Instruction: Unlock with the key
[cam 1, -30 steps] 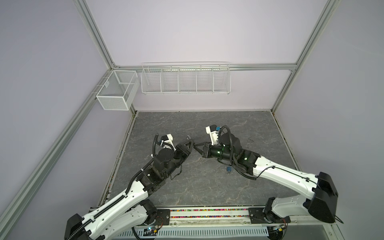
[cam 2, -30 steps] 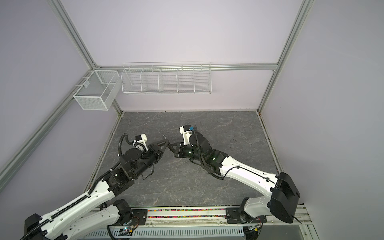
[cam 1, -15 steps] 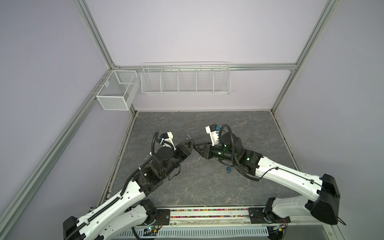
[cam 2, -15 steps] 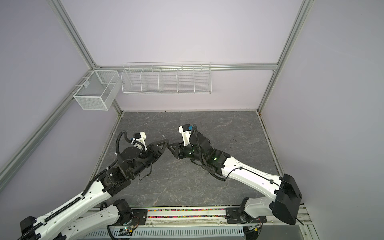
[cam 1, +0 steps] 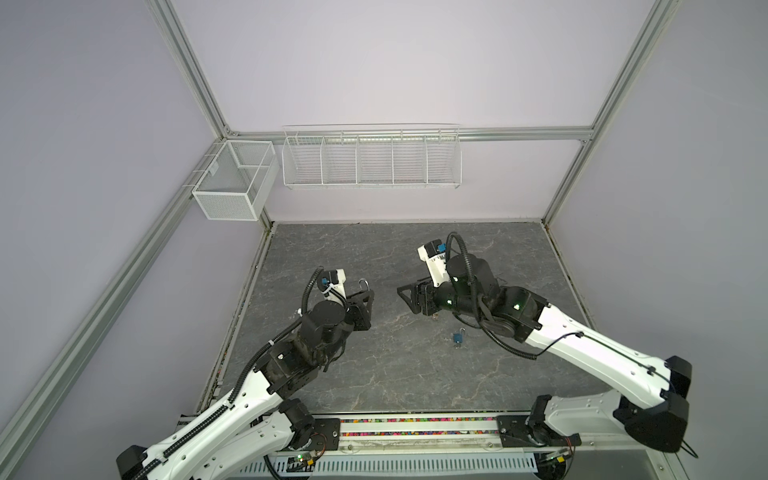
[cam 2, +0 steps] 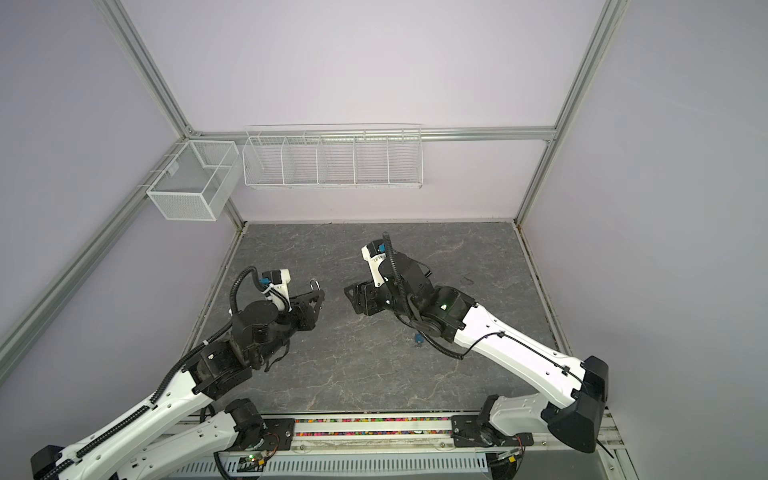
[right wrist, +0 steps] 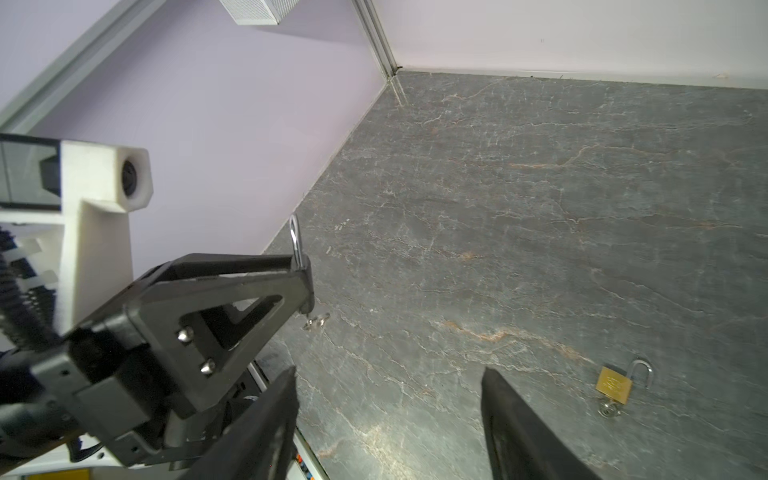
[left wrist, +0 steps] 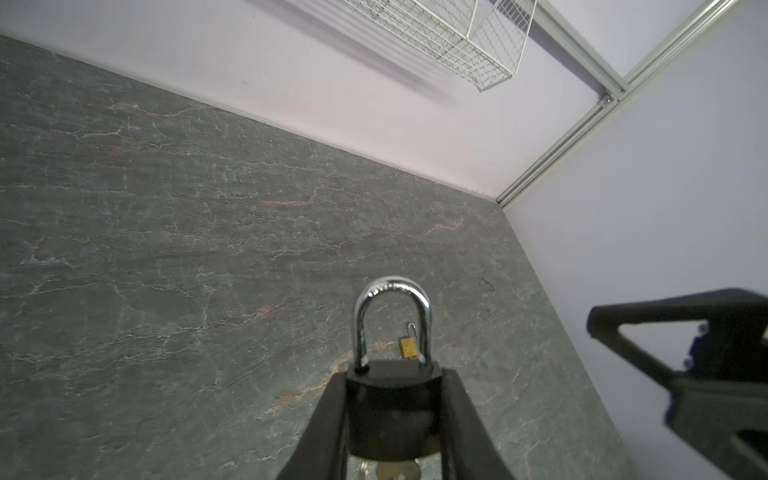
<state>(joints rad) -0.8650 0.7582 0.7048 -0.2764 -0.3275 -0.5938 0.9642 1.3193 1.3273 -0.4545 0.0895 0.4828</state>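
Left of centre in both top views, the left gripper (left wrist: 392, 374) pinches a black padlock with steel shackle (left wrist: 392, 415), shackle engraving unreadable, silver key (right wrist: 316, 322) in its base, while the right gripper (right wrist: 388, 374) is spread, nearby but apart.

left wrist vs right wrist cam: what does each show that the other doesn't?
Left wrist only: the black padlock face-on, with its full shackle arch, and the long wire basket. Right wrist only: the right gripper open and empty. Both: the left gripper clamped on the black padlock, a key under it, the brass padlock on the tabletop.
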